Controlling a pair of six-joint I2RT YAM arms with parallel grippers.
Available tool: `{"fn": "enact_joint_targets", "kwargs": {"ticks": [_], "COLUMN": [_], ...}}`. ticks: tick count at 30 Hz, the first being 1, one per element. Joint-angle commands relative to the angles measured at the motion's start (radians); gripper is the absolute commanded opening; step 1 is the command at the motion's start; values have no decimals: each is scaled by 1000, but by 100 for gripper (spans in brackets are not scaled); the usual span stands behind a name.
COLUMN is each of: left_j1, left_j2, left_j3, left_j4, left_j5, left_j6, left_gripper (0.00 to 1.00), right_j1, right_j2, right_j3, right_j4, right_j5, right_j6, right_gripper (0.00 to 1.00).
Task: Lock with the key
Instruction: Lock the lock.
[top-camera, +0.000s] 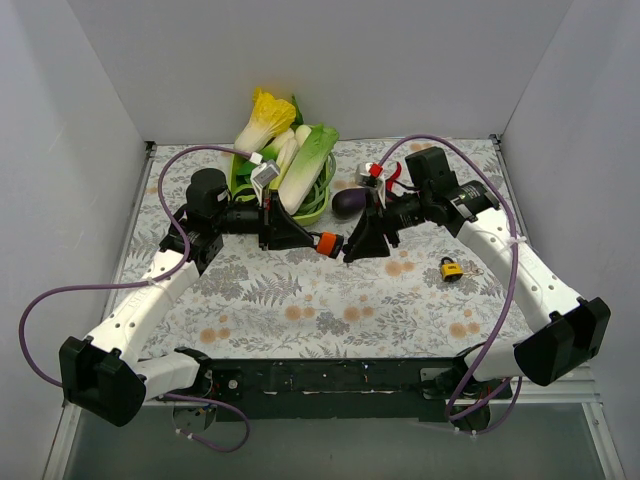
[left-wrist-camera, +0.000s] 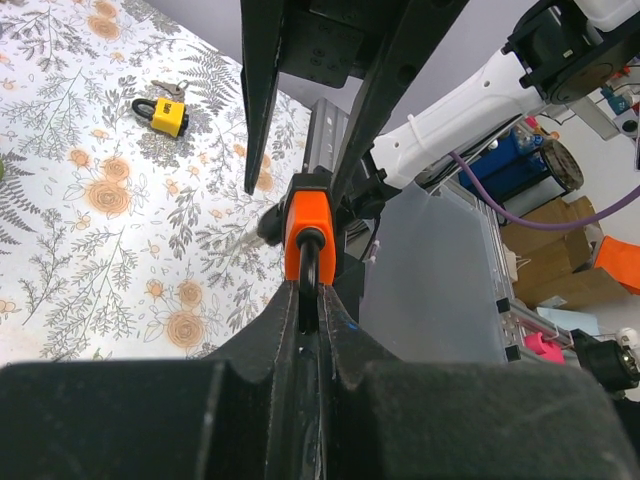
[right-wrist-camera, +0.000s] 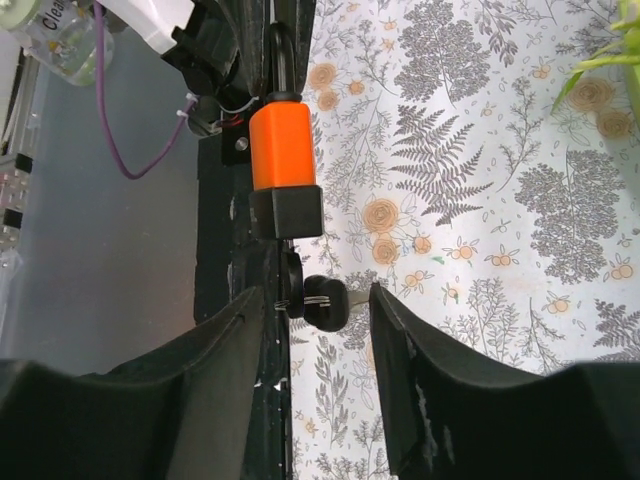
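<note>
My left gripper is shut on the black shackle of an orange padlock and holds it above the table's middle. In the left wrist view the padlock sticks out beyond my closed fingertips. In the right wrist view the padlock has a black base, and a key with a black head sits in its keyhole, with a second black key head beside it on a ring. My right gripper is open, its fingers either side of the key heads, not touching them. It faces the padlock in the top view.
A yellow padlock with keys lies on the floral cloth to the right, also in the left wrist view. A green basket of leafy vegetables stands at the back, with an aubergine beside it.
</note>
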Motion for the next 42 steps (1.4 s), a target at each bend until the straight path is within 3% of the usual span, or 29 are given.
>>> {"fn": "enact_joint_targets", "kwargs": {"ticks": [1, 2, 6, 10, 13, 15, 25, 33, 42], "left_j1": [2, 2, 2, 2, 2, 3, 98, 144, 164], "left_j2": [-8, -10, -14, -13, -5, -5, 22, 68, 52], "left_j3": [33, 33, 24, 41, 49, 52, 61, 65, 15], "left_j4": [30, 30, 30, 10, 3, -3, 65, 128, 200], "left_j5": [31, 28, 25, 8, 8, -4, -16, -8, -4], "left_j6": [-10, -11, -10, 19, 20, 16, -69, -128, -181], "left_gripper": [0, 0, 0, 0, 0, 0, 0, 0, 0], "right_j1": [-2, -2, 4, 20, 29, 29, -25, -89, -186], "right_j2": [-2, 1, 2, 2, 2, 4, -7, -71, -28], "right_j3": [22, 21, 13, 1, -13, -19, -96, -330, -317], "right_j4": [53, 51, 54, 59, 53, 44, -94, -39, -171], "right_j5": [-75, -82, -99, -102, -114, -112, -106, -114, -214], "right_j6": [44, 44, 49, 49, 50, 41, -57, -9, -123], "right_gripper": [50, 45, 47, 34, 20, 2, 1, 1, 1]}}
